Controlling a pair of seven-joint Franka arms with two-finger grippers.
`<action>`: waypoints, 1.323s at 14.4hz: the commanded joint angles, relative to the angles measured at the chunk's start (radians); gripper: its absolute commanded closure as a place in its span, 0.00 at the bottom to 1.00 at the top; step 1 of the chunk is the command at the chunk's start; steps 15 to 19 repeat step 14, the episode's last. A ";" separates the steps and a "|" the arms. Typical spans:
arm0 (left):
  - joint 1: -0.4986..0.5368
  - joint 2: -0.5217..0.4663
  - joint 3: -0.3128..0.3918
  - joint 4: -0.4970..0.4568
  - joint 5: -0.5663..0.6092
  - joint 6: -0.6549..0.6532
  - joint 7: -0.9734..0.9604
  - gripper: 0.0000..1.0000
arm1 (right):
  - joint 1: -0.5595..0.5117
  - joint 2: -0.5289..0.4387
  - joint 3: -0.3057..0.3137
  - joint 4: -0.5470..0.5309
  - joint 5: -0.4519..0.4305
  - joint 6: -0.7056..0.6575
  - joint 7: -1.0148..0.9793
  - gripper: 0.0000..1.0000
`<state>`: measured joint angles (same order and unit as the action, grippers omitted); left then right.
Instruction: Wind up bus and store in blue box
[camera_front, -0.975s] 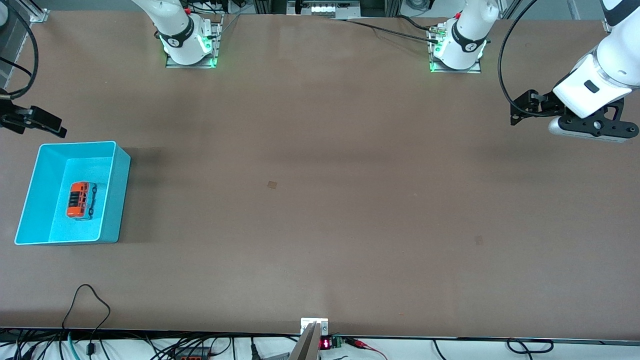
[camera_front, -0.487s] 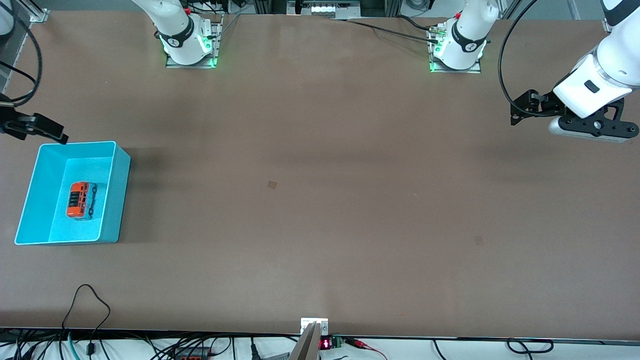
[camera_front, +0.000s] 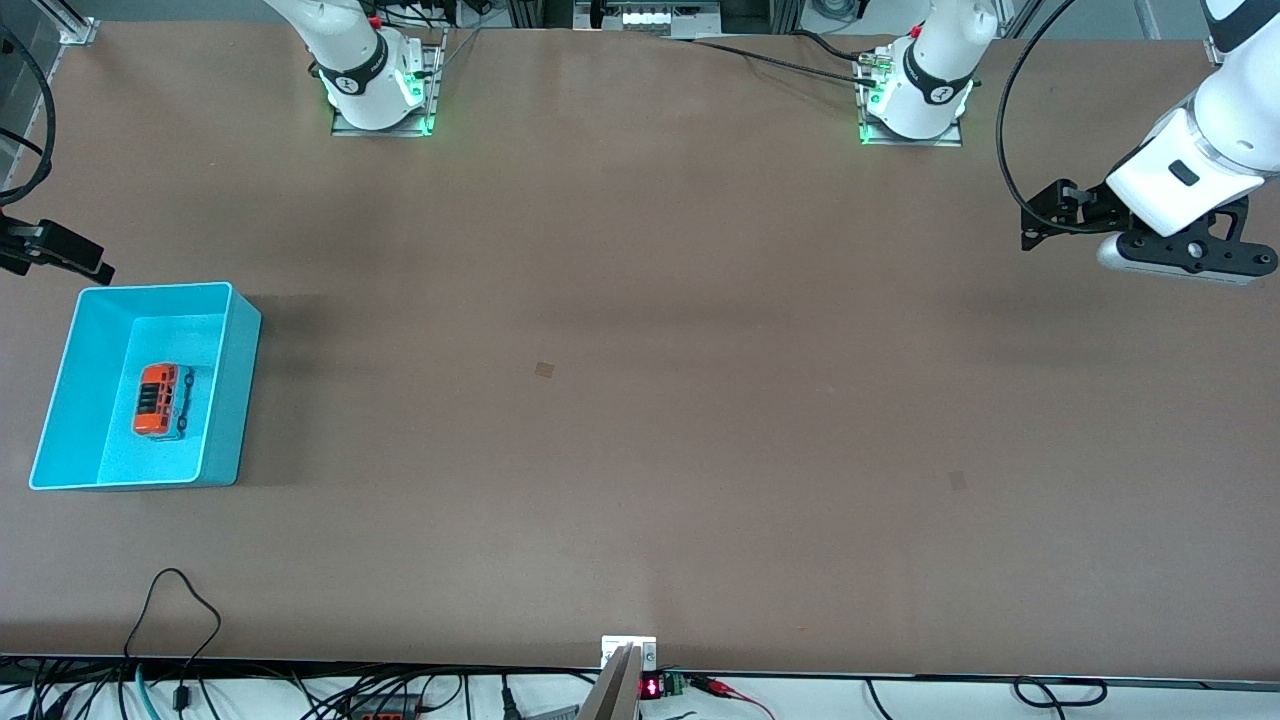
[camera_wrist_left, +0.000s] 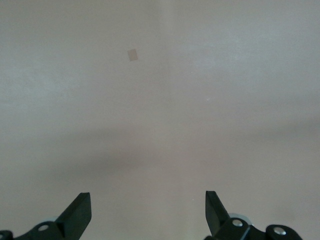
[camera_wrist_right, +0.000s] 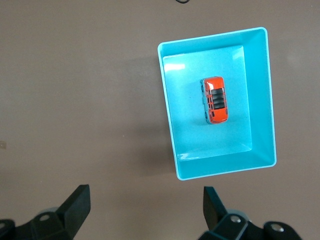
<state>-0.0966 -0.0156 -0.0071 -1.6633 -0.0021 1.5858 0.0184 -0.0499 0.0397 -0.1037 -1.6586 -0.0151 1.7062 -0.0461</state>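
Observation:
The orange bus (camera_front: 163, 400) lies on the floor of the blue box (camera_front: 232, 400) at the right arm's end of the table, free of both grippers. In the right wrist view the bus (camera_wrist_right: 215, 100) sits mid-box (camera_wrist_right: 260, 100). My right gripper (camera_wrist_right: 146, 207) is open and empty, up in the air over bare table beside the box's wall that is farthest from the front camera; it shows at the front view's edge (camera_front: 55, 252). My left gripper (camera_wrist_left: 147, 210) is open and empty, waiting above the left arm's end of the table (camera_front: 1170, 258).
A small tan square mark (camera_front: 544, 369) is on the brown table near its middle, and it also shows in the left wrist view (camera_wrist_left: 132, 54). Cables hang along the table edge nearest the front camera (camera_front: 180, 600).
My right gripper has drifted a little toward the table's end, away from the box. The bus, the box and the left arm have not moved.

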 joint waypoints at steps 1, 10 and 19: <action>0.003 -0.004 -0.002 0.017 -0.006 -0.023 -0.011 0.00 | -0.028 -0.011 0.035 0.008 -0.003 -0.034 -0.005 0.00; 0.002 -0.003 -0.002 0.017 -0.006 -0.024 -0.011 0.00 | -0.004 -0.035 0.032 -0.001 -0.002 -0.069 0.005 0.00; 0.003 -0.004 -0.001 0.017 -0.006 -0.026 -0.011 0.00 | -0.005 -0.035 0.030 -0.001 -0.002 -0.080 0.002 0.00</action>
